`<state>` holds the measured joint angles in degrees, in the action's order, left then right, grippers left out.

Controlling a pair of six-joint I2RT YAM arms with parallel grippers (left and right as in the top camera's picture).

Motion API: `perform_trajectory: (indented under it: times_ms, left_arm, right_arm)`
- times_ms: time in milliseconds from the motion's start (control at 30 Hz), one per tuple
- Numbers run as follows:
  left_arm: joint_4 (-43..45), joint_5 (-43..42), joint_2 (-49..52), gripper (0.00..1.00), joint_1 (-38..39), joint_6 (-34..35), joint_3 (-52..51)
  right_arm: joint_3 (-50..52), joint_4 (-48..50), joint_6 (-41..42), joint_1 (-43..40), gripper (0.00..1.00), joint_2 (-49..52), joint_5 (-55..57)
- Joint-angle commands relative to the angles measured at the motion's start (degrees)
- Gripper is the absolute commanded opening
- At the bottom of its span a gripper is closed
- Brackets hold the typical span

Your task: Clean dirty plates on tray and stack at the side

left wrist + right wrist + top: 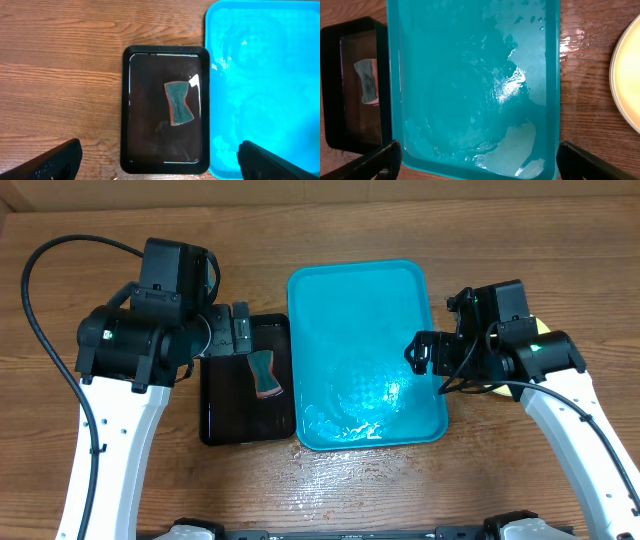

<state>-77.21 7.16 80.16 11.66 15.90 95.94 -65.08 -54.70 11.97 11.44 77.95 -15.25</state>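
The turquoise tray (360, 310) lies in the middle of the table, wet, with only water and foam in it; it also shows in the left wrist view (265, 75) and the right wrist view (450, 75). A pale yellow-green plate (627, 75) lies on the table right of the tray, mostly hidden under my right arm in the overhead view (541, 328). I cannot tell whether other plates lie under it. My left gripper (240, 330) (160, 165) is open and empty above the black tray. My right gripper (418, 355) (477, 160) is open and empty over the tray's right edge.
A small black tray (215, 410) (125, 100) (335, 75) lies just left of the turquoise tray and holds a green and brown sponge (265, 375) (178, 102) (367, 80). Water is spilled on the wood (330, 470) in front of the tray.
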Motion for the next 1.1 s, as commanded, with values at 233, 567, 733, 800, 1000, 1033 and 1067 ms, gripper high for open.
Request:
perform_trajectory:
  times_ms: [233,567,733,800,1000,1033,1067]
  left_arm:
    - [-0.1,0.9,0.4,1.00,0.4,-0.5,0.9]
    - [-0.1,0.9,0.4,1.00,0.4,-0.5,0.9]
    - [-0.1,0.9,0.4,1.00,0.4,-0.5,0.9]
    - [-0.1,0.9,0.4,1.00,0.4,-0.5,0.9]
    - [-0.1,0.9,0.4,1.00,0.4,-0.5,0.9]
    - [-0.1,0.9,0.4,1.00,0.4,-0.5,0.9]
    - [-0.1,0.9,0.4,1.00,0.4,-0.5,0.9]
  right_arm:
    - [-0.9,0.4,0.0,0.1,1.00,-0.2,-0.2]
    - [-0.2,-1.6,-0.1,0.1,1.00,-2.3,1.1]
    - [3.8,11.3,-2.9,0.1,1.00,-11.2,3.7]
    - [6.7,18.0,-5.1,0.1,1.00,-16.5,3.7]
    - [17.7,28.3,-6.5,0.1,1.00,-33.7,8.6]
    - [20.0,29.2,-6.5,-0.1,1.00,-37.1,9.6]
    - [22.0,29.8,-6.5,-0.3,1.00,-40.2,10.3]
